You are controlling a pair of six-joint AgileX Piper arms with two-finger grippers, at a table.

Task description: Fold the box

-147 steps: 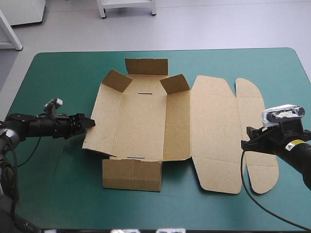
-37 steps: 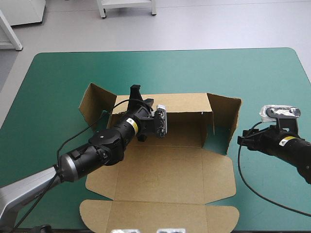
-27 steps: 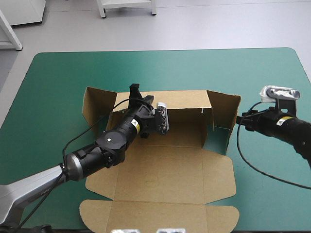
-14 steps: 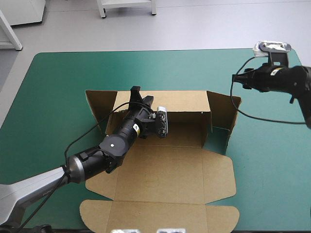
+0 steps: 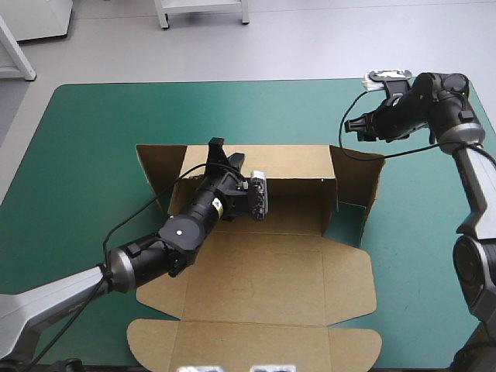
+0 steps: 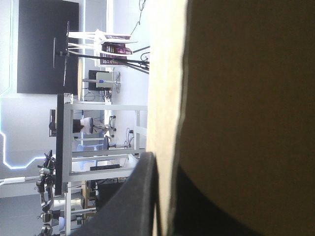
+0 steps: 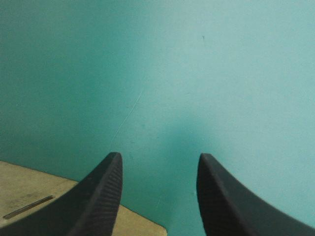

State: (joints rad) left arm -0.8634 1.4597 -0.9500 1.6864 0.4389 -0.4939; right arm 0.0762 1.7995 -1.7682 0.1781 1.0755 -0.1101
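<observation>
The box (image 5: pixel 271 271) lies centred on the teal-green surface (image 5: pixel 93 155): 1 sheet, its far wall (image 5: pixel 287 163) and 2 end flaps (image 5: pixel 159 167) upright. My left tool (image 5: pixel 216 149) stays clamped on that wall. My right tool (image 5: pixel 350 125), fingers (image 7: pixel 98 196) apart and empty, has just swung from beside the right flap to past the far right corner, likely lining up to fold that flap inward.

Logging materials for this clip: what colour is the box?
The box is plain brown board, clearest in the high view.
</observation>
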